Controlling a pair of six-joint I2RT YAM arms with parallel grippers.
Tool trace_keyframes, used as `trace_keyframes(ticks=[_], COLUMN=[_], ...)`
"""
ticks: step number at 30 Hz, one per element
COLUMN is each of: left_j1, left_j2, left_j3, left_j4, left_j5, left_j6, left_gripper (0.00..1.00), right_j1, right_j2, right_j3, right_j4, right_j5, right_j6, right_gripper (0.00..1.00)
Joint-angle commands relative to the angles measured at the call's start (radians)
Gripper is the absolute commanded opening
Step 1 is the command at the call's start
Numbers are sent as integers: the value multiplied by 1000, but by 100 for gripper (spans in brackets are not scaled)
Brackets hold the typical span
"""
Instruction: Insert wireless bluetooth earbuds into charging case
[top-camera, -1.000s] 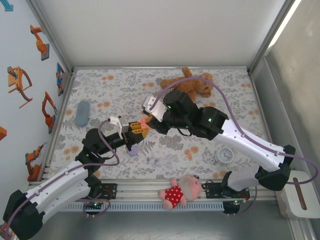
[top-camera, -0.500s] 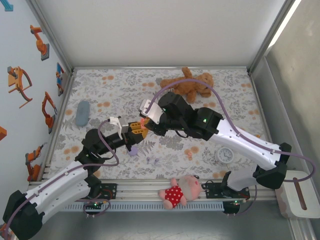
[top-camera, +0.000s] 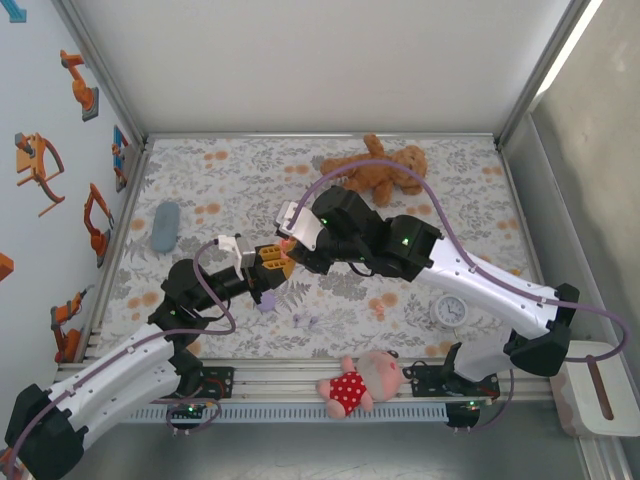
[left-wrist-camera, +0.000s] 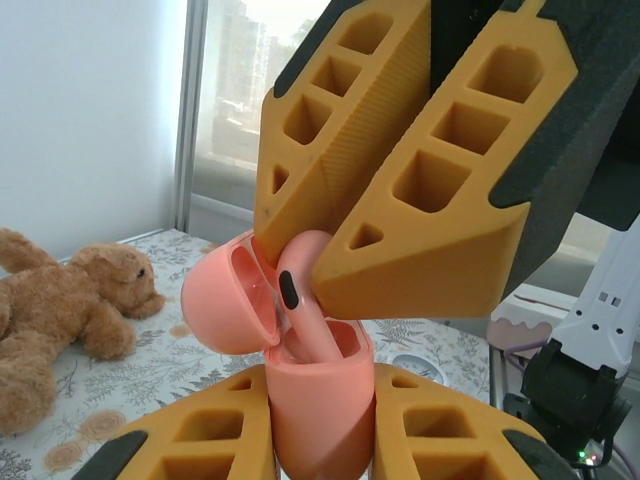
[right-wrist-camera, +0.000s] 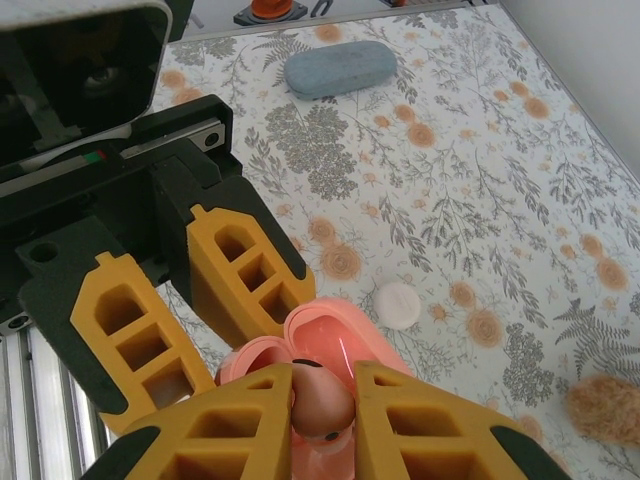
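Orange left gripper (left-wrist-camera: 322, 440) fingers are clamped on the open coral case (left-wrist-camera: 320, 390), which is held above the table (top-camera: 240, 180). A pink earbud (left-wrist-camera: 303, 305) is pinched between the closed right gripper (right-wrist-camera: 322, 398) fingers, its stem set inside the case.

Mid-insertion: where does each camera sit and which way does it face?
Top external: above and behind the bases, looking down at both arms over the table.
Left wrist: looks along the left gripper, clamped on the coral case.
Right wrist: looks down past the right gripper pinching the earbud.
Both wrist views share case, earbud, both grippers.
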Motion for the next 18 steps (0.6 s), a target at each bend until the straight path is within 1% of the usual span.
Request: trace_keyframes(ticks=[1,8,14,18], left_j1=[-6,-6,-7,-8], left_j2=[-13,-13,-6,-5], left_j3=[32,33,34,35], left_j4=[18,18,19,21], left_j5=[5,3,4,4], left_j6=[12,14,15,16], left_gripper=[0,0,0,0], right_j1=[8,9,8,9], right_j2=[4,1,-23,-41], right_j3=[30,36,38,37], right_j4=[-5,-16,-1,13], right_j5=[-25,-52,-50,-46], right_j6=[-12,-6,-4,0], right_gripper=[19,22,24,28])
